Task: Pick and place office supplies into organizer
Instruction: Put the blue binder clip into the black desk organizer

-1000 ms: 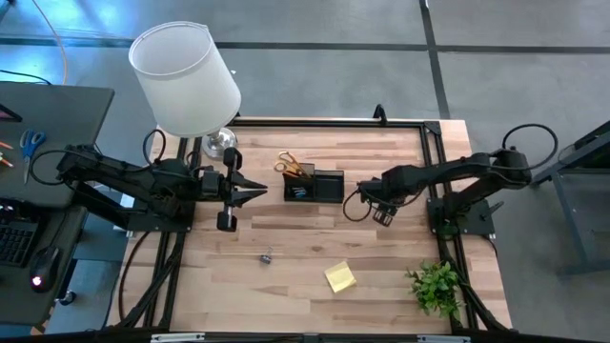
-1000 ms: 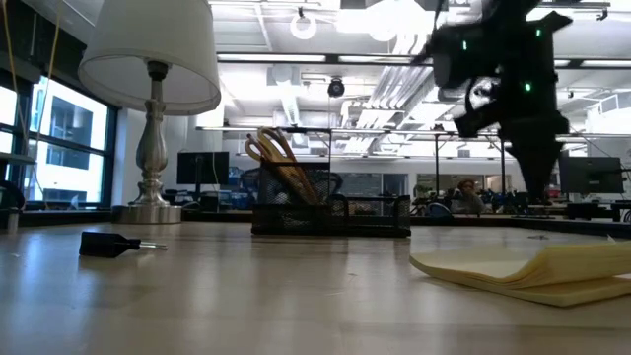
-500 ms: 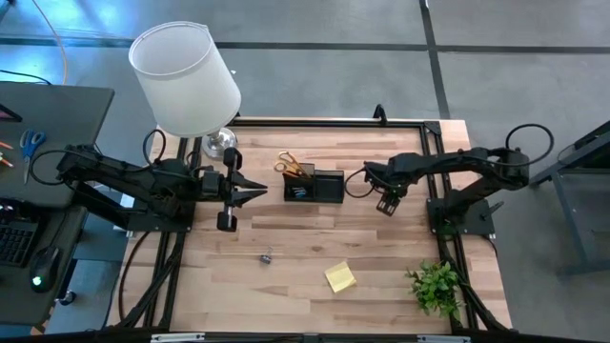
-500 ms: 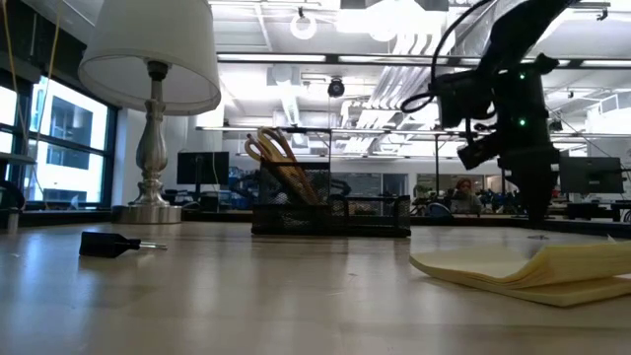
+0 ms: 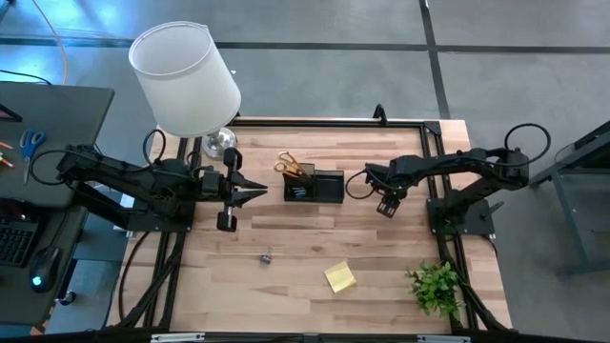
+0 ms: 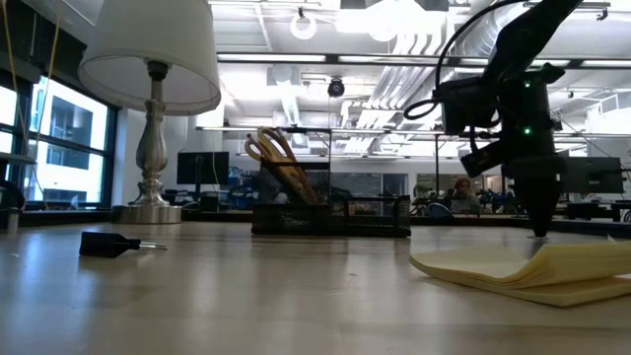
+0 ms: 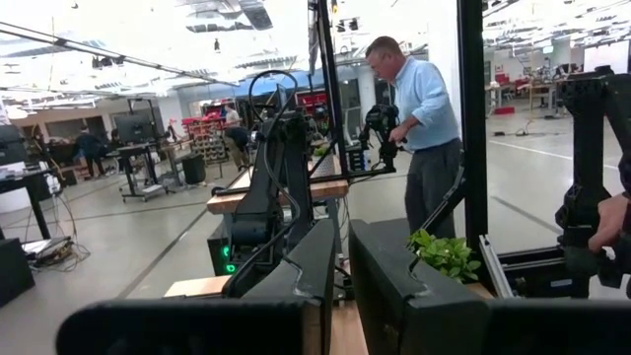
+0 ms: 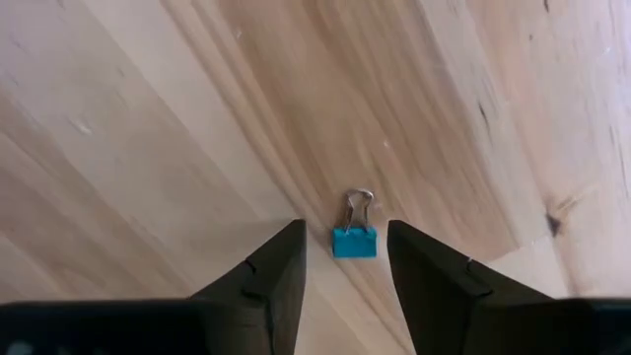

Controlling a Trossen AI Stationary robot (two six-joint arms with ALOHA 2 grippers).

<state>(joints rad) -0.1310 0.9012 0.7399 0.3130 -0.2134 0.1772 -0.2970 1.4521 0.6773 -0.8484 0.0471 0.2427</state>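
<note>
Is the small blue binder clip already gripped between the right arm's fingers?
No, the blue binder clip lies on the table between open fingers, untouched.

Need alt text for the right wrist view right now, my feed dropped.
A small blue binder clip with a silver wire handle lies on the light wooden table, framed between the right gripper's two dark fingers, which stand open on either side of it without touching it. Nothing else shows on the wood.
</note>
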